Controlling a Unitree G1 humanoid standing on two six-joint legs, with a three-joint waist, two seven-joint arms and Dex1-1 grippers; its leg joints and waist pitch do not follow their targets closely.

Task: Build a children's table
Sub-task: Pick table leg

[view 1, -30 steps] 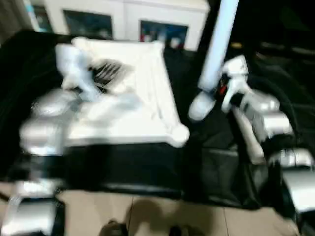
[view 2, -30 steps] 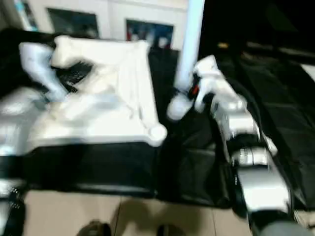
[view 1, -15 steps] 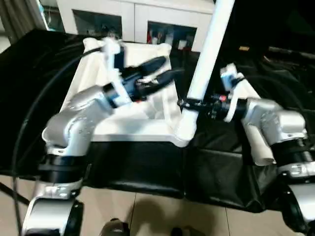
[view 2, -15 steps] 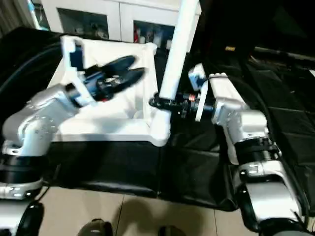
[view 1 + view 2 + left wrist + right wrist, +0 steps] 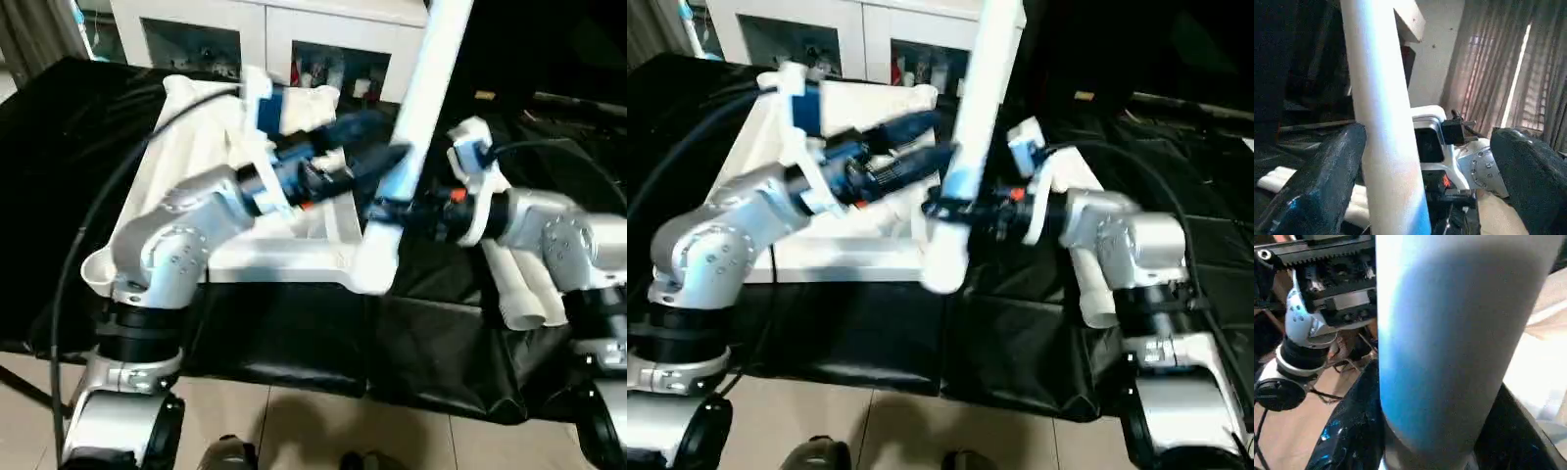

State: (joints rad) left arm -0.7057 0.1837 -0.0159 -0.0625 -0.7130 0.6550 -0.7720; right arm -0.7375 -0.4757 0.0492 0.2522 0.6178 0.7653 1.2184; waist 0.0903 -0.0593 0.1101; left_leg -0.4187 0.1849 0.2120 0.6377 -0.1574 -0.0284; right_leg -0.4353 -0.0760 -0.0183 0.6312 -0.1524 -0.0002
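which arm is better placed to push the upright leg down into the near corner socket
Right, probably. The right gripper already clamps the leg just above the socket; the left gripper stands open beside it, gripping nothing.

White glass-door cabinet stands at the far end of the black cloth, items visible behind its panes. Tiled floor lies below the cloth's near edge. Curtains hang beside a wall.
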